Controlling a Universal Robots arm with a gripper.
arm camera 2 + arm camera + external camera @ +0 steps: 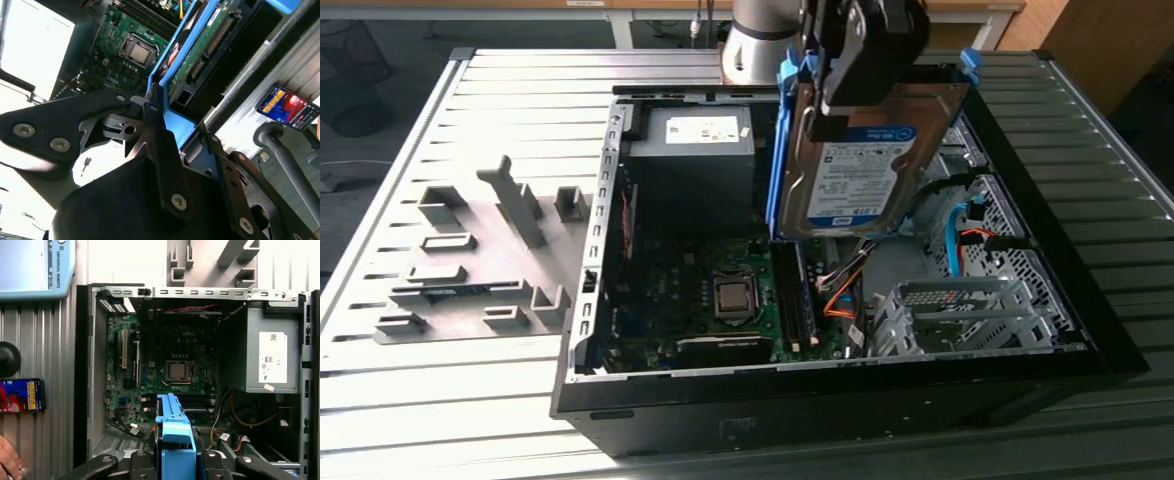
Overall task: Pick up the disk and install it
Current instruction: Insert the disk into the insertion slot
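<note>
The disk, a silver drive with a white-and-blue label and a blue plastic frame, hangs upright and slightly tilted above the open computer case. My gripper is shut on its upper end, black fingers clamping both faces. In the second wrist view the disk's green circuit-board side and blue frame run away from the gripper. In the first wrist view the blue frame edge sticks out between the fingers, over the case's inside.
Inside the case are a dark grey power supply with a white sticker, the motherboard and a metal drive cage. Grey fixtures stand on the slatted table. A phone and a person's hand lie beside the case.
</note>
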